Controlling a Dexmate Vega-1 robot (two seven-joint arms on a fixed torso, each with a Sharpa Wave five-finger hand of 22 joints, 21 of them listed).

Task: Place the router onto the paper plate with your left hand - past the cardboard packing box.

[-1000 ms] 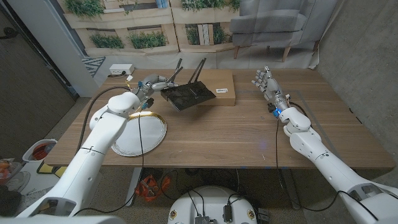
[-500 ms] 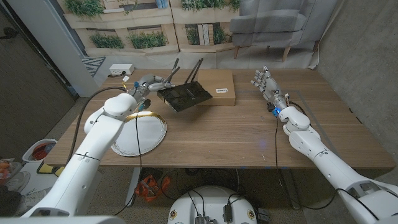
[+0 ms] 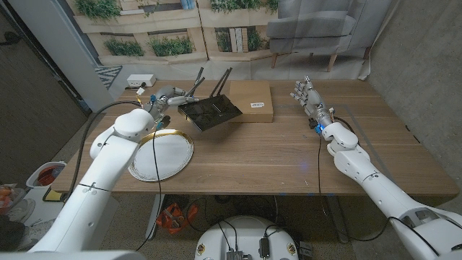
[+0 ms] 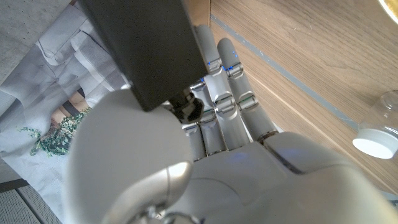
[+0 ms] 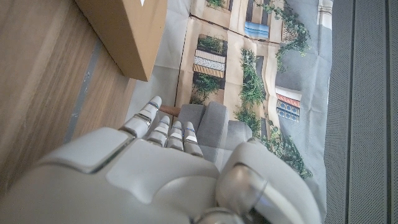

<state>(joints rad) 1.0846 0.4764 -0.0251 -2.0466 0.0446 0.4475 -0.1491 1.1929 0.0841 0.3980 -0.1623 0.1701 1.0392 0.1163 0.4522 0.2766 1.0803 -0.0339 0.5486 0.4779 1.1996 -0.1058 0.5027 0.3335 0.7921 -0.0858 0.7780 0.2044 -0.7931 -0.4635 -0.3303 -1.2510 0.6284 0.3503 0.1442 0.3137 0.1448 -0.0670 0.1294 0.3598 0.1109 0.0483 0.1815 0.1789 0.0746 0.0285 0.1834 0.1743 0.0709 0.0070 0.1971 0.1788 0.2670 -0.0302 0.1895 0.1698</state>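
Note:
The black router (image 3: pixel 210 113) hangs tilted above the table with its antennas pointing up, just left of the cardboard packing box (image 3: pixel 253 101). My left hand (image 3: pixel 167 98) grips the router's left end. In the left wrist view the router (image 4: pixel 140 43) is a dark slab held over my left hand's fingers (image 4: pixel 219 102). The white paper plate (image 3: pixel 175 160) with a gold rim lies on the table near the router, on its left. My right hand (image 3: pixel 307 96) stands open right of the box, fingers spread, holding nothing. The right wrist view has my right hand (image 5: pixel 143 168) near the box's corner (image 5: pixel 124 28).
A white power block (image 3: pixel 141 79) sits at the table's back left corner. A small clear bottle with a white cap (image 4: pixel 378 134) stands on the table near my left hand. Bare wood (image 3: pixel 274 155) stretches between the plate and my right arm. A grey chair (image 3: pixel 317 25) is printed on the cloth behind the table.
My left hand has carried the router leftward, off the box's area and closer to the plate. The right hand has stayed put.

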